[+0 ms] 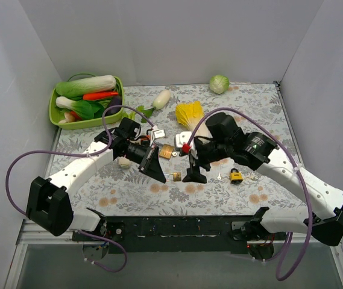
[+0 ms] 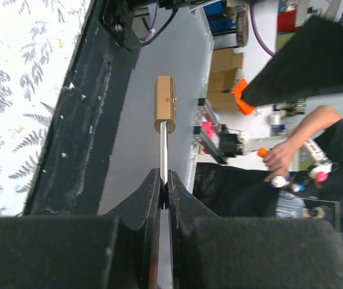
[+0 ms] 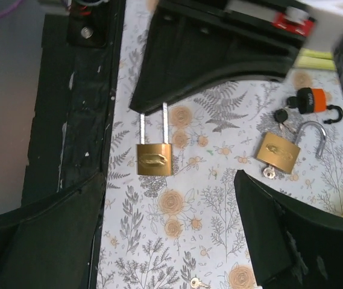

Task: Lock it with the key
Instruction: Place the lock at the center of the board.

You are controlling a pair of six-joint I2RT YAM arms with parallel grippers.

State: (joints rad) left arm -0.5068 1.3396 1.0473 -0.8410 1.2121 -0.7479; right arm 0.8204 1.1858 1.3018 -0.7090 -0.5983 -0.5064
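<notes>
My left tool (image 2: 164,182) is pinching the brass padlock (image 3: 154,159) by its shackle over the table's (image 3: 213,235) near middle, leaving its body free for keying, I judge. My right tool (image 3: 169,186) hangs spread just right of it, and the loose key (image 3: 196,282) is not yet fetched.

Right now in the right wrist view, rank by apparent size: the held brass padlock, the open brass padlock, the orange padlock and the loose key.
1. held brass padlock and open brass padlock: alike, and the held one may sit nearer, so unranked
2. orange padlock
3. loose key
</notes>
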